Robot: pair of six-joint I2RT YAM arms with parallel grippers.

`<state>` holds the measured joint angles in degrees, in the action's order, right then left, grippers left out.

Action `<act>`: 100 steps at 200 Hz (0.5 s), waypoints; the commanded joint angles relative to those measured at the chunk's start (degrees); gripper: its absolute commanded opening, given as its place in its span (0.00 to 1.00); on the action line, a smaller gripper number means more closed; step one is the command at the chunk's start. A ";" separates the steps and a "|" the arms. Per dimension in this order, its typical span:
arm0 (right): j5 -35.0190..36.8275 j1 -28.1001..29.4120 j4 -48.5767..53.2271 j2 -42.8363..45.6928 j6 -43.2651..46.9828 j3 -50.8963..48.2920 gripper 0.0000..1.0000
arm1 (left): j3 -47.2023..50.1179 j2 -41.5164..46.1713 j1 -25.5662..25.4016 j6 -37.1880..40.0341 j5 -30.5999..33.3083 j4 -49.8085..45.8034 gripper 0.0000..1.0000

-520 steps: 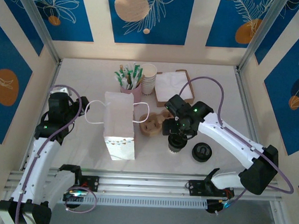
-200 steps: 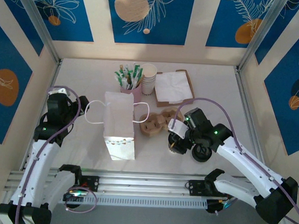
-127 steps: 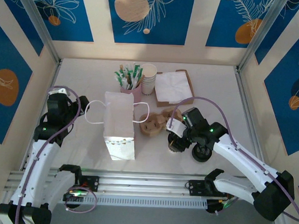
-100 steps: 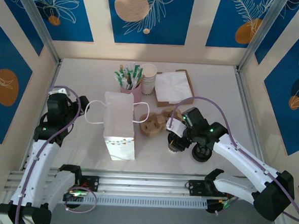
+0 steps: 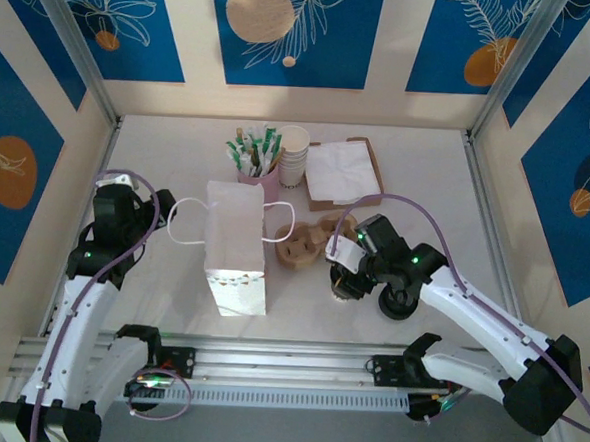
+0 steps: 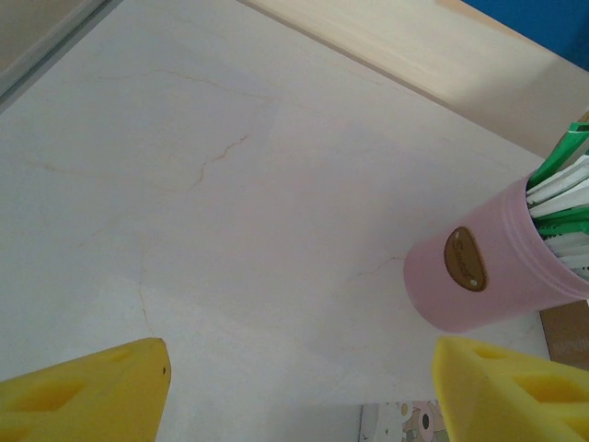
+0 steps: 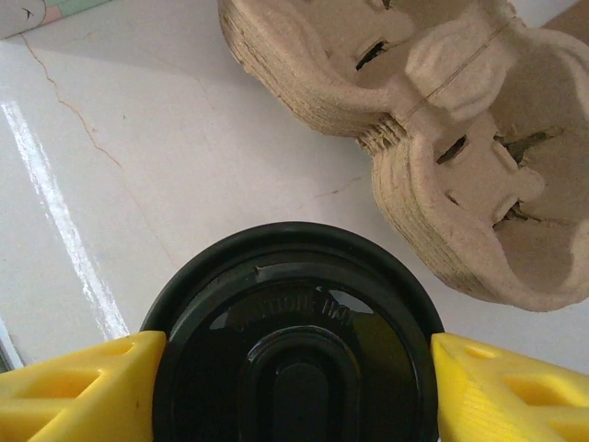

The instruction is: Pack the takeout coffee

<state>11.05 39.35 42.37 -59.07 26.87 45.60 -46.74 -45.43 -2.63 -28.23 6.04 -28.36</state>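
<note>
Takeout coffee (image 7: 290, 387) upright on table (image 7: 138, 184), just beside brown pulp cup carrier (image 7: 442, 157). Glossy round black lid, raised rim, oval recess in the middle, embossed text unreadable; cup body hidden under the lid. Right end effector (image 7: 296, 354) partly open, yellow fingers (image 7: 83, 382) either side of lid. Left end effector (image 6: 299, 359) spread wide over table, near pink straw cup (image 6: 479, 276).
</note>
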 commanded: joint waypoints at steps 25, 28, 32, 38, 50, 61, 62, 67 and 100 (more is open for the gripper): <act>1.72 0.91 7.28 -1.55 -0.22 -2.45 0.70 | 0.64 0.78 0.39 -0.78 -0.51 0.38 0.75; 1.41 0.78 7.09 -1.39 -0.26 -2.18 0.70 | 0.68 0.78 0.35 -0.78 -0.51 0.41 0.75; 1.10 0.59 6.88 -1.21 -0.53 -1.78 0.70 | 0.68 0.74 0.33 -0.76 -0.51 0.41 0.75; 0.92 0.40 6.56 -0.91 -0.75 -1.30 0.70 | 0.64 0.69 0.34 -0.78 -0.51 0.40 0.75; 0.70 0.12 5.84 -0.29 -1.03 -0.34 0.71 | 0.68 0.61 0.34 -0.76 -0.51 0.41 0.75; 0.48 -0.06 4.74 0.53 -1.08 0.39 0.73 | 0.64 0.56 0.35 -0.73 -0.51 0.41 0.75; 0.43 -0.11 4.65 0.62 -1.10 0.46 0.73 | 0.66 0.54 0.35 -0.75 -0.51 0.41 0.75; 0.29 -0.07 4.19 0.98 -1.12 0.87 0.74 | 0.64 0.52 0.32 -0.77 -0.51 0.40 0.75; -0.27 -0.25 1.71 3.19 -1.38 3.93 0.79 | 0.77 0.26 0.35 -0.76 -0.24 0.40 0.75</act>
<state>11.77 39.33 43.35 -57.80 25.91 46.26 -46.74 -45.43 -2.63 -28.45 6.04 -28.36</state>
